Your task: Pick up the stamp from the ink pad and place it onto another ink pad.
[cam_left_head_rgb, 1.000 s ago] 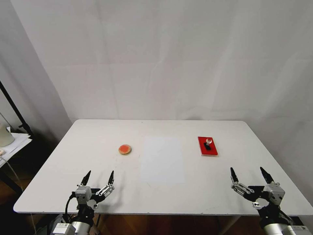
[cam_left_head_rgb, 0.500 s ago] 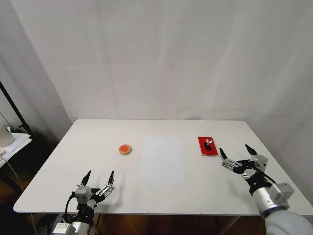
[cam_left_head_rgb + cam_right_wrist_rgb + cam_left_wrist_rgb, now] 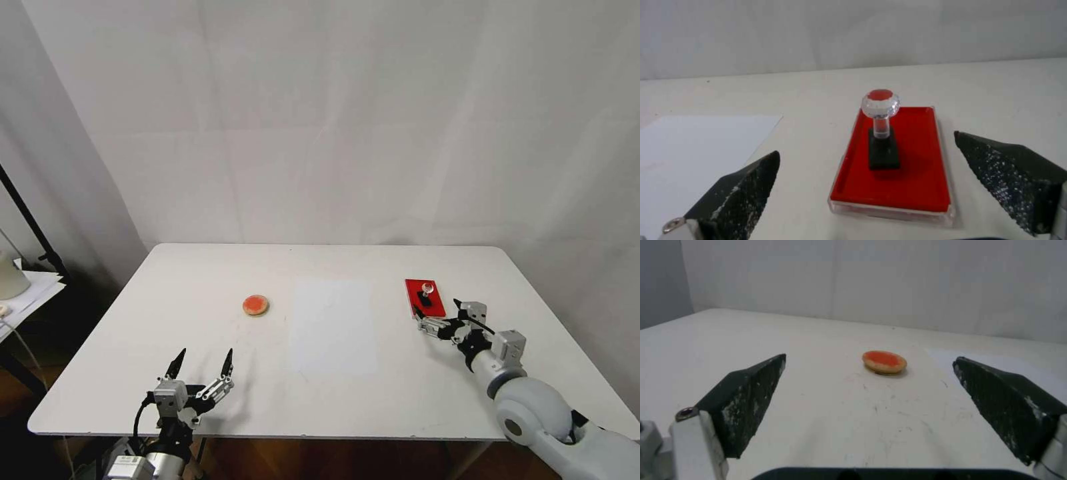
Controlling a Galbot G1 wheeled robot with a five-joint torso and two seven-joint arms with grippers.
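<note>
The stamp [image 3: 425,292], black-based with a clear round knob, stands upright on the flat red rectangular ink pad [image 3: 411,289] at the table's right. My right gripper [image 3: 438,309] is open just short of the pad's near edge, low over the table. In the right wrist view the stamp [image 3: 882,133] and the red ink pad [image 3: 916,173] lie ahead between the open fingers of the right gripper [image 3: 866,143]. The other ink pad [image 3: 256,305], a small round orange-red disc, sits left of centre. My left gripper [image 3: 205,353] rests open near the front left edge, facing the disc [image 3: 885,361].
A white paper sheet [image 3: 331,327] lies flat on the white table [image 3: 167,280] between the two pads. A black stand [image 3: 30,227] and a side shelf with papers [image 3: 30,290] are beyond the table's left edge. A white backdrop hangs behind.
My right arm has reached forward and to the left, bringing its open gripper from the front right edge up to the red ink pad. The left arm has not moved.
</note>
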